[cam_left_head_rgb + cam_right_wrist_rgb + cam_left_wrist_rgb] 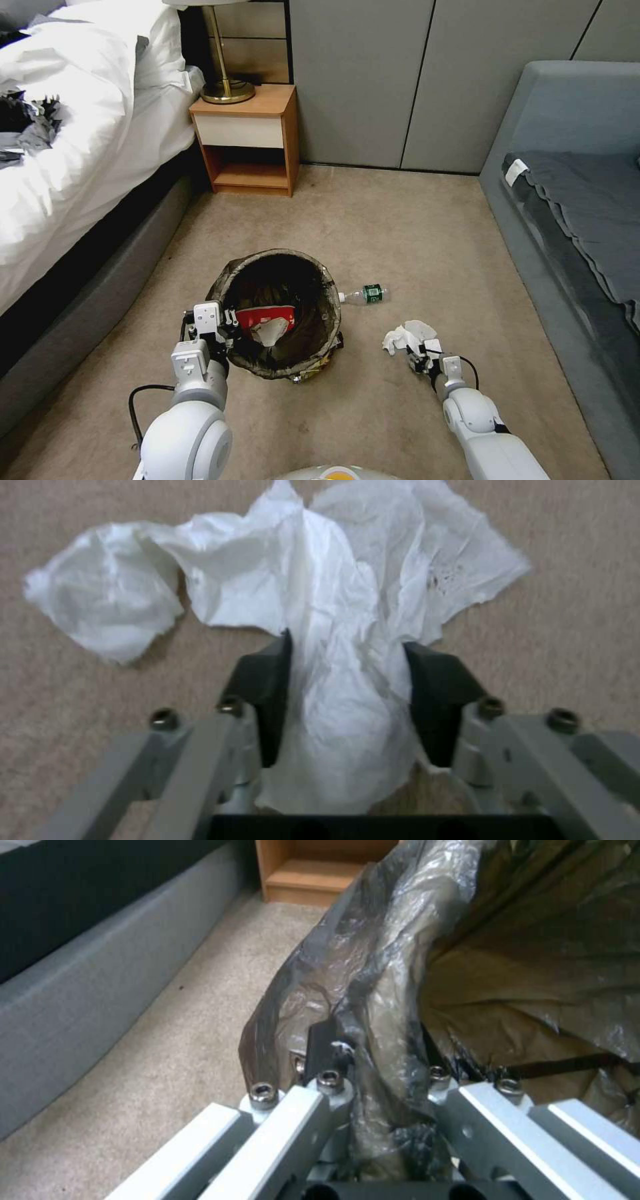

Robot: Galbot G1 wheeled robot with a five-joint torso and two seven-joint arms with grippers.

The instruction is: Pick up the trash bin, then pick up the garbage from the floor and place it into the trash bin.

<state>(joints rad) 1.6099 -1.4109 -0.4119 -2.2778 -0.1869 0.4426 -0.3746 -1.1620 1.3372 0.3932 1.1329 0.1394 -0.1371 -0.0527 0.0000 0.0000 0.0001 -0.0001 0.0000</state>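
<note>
Bedroom furnishings around the carpeted space

A bed (73,127) with rumpled white bedding fills the upper left of the frame; beside it stands a wooden nightstand (248,137) (white drawer front, open shelf beneath) carrying a brass lamp base (227,90). Grey wall panels (413,80) run along the top, and a grey sofa (580,200) occupies the right edge.

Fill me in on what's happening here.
The robot is clearing litter from a bedroom carpet. Its left gripper is clamped on the bag-lined rim of the trash bin, which already holds a red-and-white packet. The right gripper is down at the floor with a crumpled white tissue between its fingers. A plastic bottle lies beside the bin.
</note>
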